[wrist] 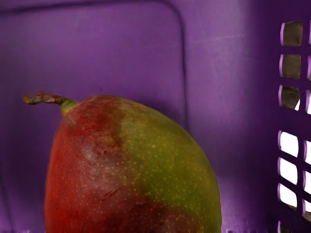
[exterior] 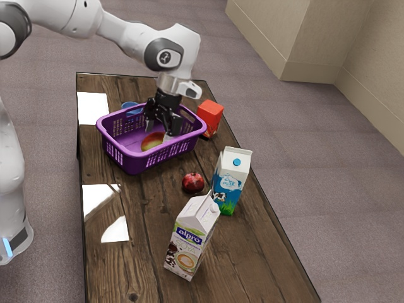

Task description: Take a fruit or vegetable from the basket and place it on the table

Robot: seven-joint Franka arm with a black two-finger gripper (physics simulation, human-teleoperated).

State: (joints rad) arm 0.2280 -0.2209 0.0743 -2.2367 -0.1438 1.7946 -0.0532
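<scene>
Beneath the black two-finger gripper (exterior: 159, 134): red-and-green oval mango (exterior: 153, 141), lying in the purple slatted plastic basket (exterior: 129, 158).
Gripper: fingers spread, reaching down around the fruit; a firm pinch on both sides cannot be confirmed.
Mango, handling: probably fairly heavy, firm, smooth enough to slip; hard pressure could bruise it.
Mango, hold: opposite flanks at the widest part, clear of the short brown stem (wrist: 43, 99).
Carton just outside the basket, near the gripper: red, boxy (exterior: 210, 117); lettering unreadable.
Carton farther from the gripper: blue-and-white, gabled (exterior: 232, 180); cow and grass print, script apparently reading "Milk".
Carton farthest from the gripper: white, gabled (exterior: 189, 237); brand "alpro", with "SOYA" beneath.
Dark wooden plank table (exterior: 139, 252): under basket and gripper; mango not yet on it.
</scene>
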